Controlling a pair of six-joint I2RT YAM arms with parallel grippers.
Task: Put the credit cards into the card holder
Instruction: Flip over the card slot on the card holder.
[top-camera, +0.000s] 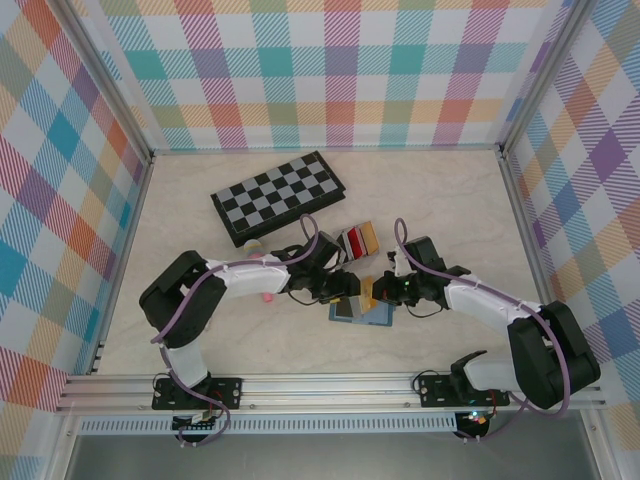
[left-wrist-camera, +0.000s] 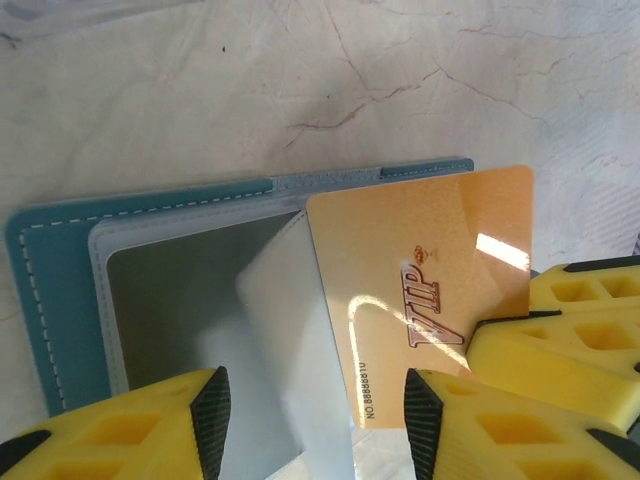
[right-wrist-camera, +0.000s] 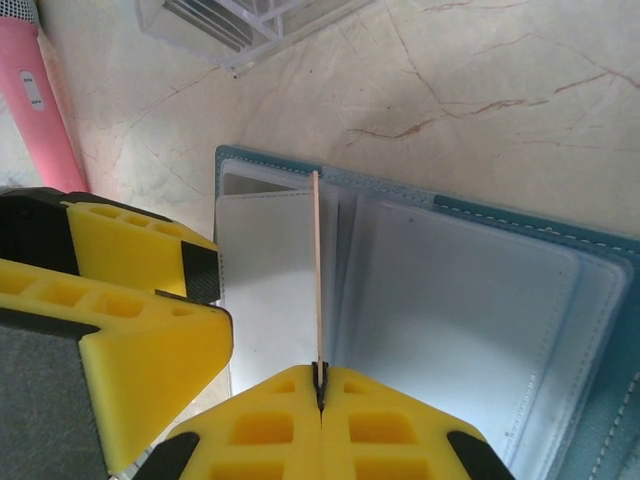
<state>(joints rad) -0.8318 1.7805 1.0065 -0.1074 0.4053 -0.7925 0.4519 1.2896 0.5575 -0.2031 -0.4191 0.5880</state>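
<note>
My right pincer (right-wrist-camera: 320, 392) is closed on the gold VIP card (left-wrist-camera: 430, 290), which stands on its edge among the clear sleeves (right-wrist-camera: 450, 300) of the open teal card holder (left-wrist-camera: 50, 290) on the desk (left-wrist-camera: 300, 80). My left pincer (left-wrist-camera: 313, 420) is wide and holds nothing, just above the holder.

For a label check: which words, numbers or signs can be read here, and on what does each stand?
"VIP": on the thin tan-yellow plastic card.
"NO" plus digits: small print line beside it, digits too small to read surely.
Label on the pink plastic stick: blurred.
</note>
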